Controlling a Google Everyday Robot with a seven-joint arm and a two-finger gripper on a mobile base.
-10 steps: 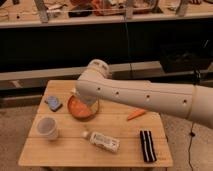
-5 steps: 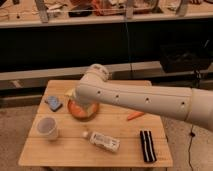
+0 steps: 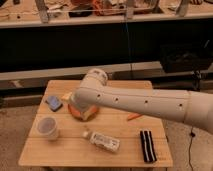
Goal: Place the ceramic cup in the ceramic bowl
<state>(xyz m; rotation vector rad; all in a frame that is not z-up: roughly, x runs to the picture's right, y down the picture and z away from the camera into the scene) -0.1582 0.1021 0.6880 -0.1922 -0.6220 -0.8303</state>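
Note:
The white ceramic cup [image 3: 47, 127] stands upright on the left part of the wooden table [image 3: 60, 150], free of any grip. Near the table's middle left sits the orange-brown ceramic bowl [image 3: 76, 114], mostly hidden behind my arm. My pale arm [image 3: 145, 102] reaches in from the right, bends at its rounded joint and drops over the bowl. The gripper [image 3: 69, 98] hangs at the bowl's left edge, up and to the right of the cup, open and holding nothing.
A blue block [image 3: 54, 103] lies left of the bowl. A white bottle-like package [image 3: 102, 141] lies at the front middle, a black striped item [image 3: 147, 146] at the front right, and a small orange piece [image 3: 133, 117] right of the bowl. Dark shelving stands behind the table.
The arm has swung left and lower over the bowl, covering more of it. The cup and the other items have not moved.

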